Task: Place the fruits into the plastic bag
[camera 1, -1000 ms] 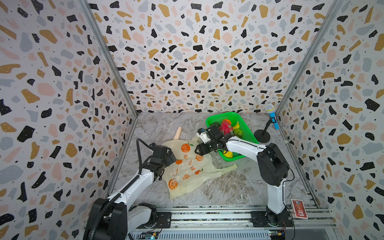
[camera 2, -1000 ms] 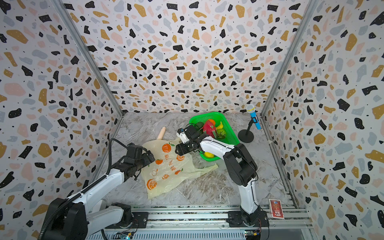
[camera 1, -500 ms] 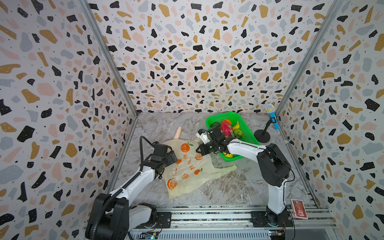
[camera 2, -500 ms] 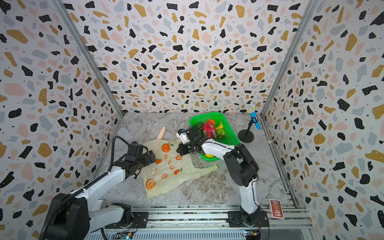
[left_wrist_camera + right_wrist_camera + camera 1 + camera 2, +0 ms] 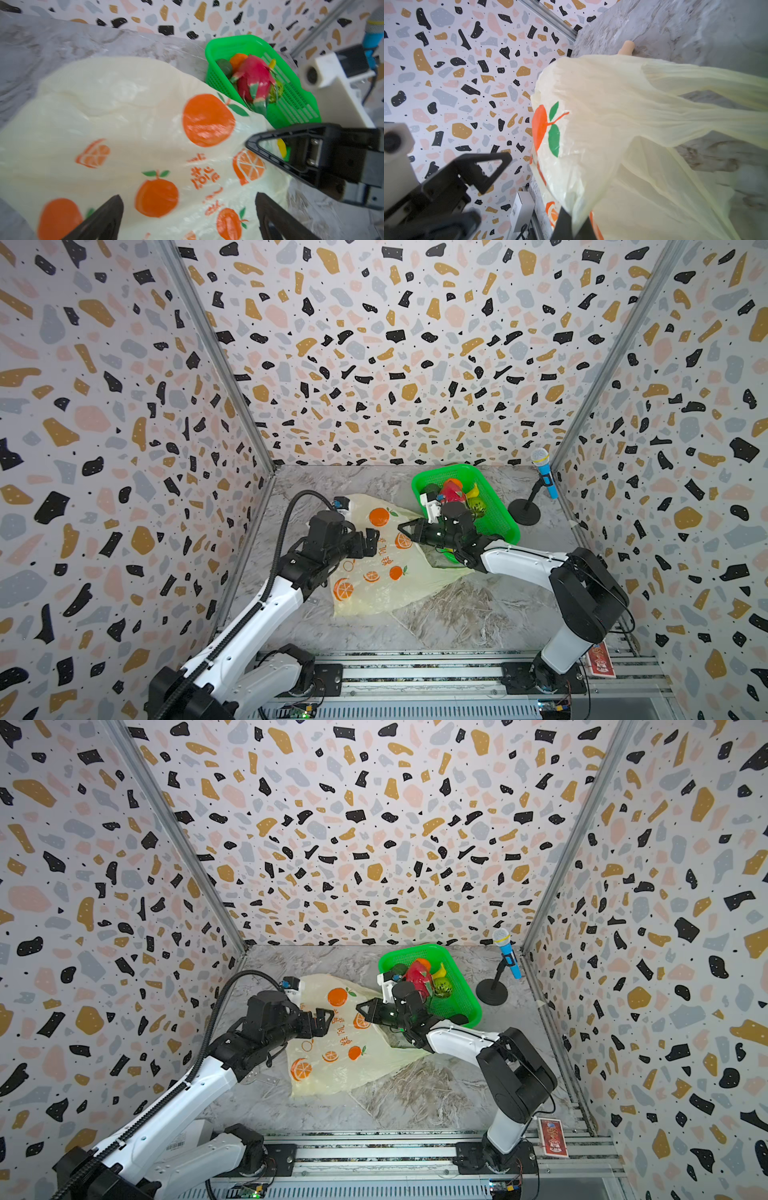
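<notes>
Plastic bag (image 5: 374,572), crinkly and translucent, pinched by right fingers (image 5: 563,226); left fingers (image 5: 108,216) spread.

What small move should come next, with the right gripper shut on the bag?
Probably lower the left gripper and pinch the plastic bag near the right gripper, so the two can pull its mouth apart. The left hangs open over the bag, no open mouth shows, and the fruits sit in the green basket.

Bright, even, diffuse light; shadows soft and faint. Top views sharp, walls (image 5: 104,427) stretched toward edges. Left wrist view motion-blurred across bag (image 5: 124,124); white glare on its printed orange (image 5: 207,120).
</notes>
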Controlling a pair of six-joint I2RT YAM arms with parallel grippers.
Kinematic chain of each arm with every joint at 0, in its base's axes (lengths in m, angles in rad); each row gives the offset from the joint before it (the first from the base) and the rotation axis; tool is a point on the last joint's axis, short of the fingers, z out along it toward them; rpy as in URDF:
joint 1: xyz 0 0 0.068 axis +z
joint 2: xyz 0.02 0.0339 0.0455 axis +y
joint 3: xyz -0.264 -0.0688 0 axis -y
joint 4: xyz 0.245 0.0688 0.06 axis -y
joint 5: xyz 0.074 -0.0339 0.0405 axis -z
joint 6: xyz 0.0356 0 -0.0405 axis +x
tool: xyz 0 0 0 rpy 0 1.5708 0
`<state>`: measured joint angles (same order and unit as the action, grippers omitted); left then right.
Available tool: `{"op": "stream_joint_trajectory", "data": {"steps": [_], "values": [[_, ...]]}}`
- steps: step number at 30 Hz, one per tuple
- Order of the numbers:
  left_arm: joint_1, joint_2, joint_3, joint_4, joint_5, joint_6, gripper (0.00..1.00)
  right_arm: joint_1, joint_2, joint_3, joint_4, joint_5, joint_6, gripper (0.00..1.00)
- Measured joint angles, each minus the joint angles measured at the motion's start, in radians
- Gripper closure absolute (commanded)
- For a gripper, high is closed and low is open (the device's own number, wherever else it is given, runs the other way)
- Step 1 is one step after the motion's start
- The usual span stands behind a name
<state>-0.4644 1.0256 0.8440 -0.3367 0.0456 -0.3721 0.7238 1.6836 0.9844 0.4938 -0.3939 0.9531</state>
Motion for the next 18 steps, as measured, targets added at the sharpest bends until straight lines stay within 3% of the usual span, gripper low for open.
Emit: {"op": "stream_joint_trajectory", "data": {"steps": [3,10,18], "values": [[-0.069,-0.009,-0.008,-0.01,0.01,0.008,0.01,0.043,0.0,0.001,0.045,0.031,0.054,1.0],[-0.109,-0.021,-0.014,-0.031,0.038,0.023,0.0,0.096,0.03,0.004,0.151,0.083,0.205,1.0],[-0.19,-0.007,-0.038,-0.029,0.027,0.021,0.01,0.11,0.041,0.014,0.156,0.23,0.352,1.0]]}}
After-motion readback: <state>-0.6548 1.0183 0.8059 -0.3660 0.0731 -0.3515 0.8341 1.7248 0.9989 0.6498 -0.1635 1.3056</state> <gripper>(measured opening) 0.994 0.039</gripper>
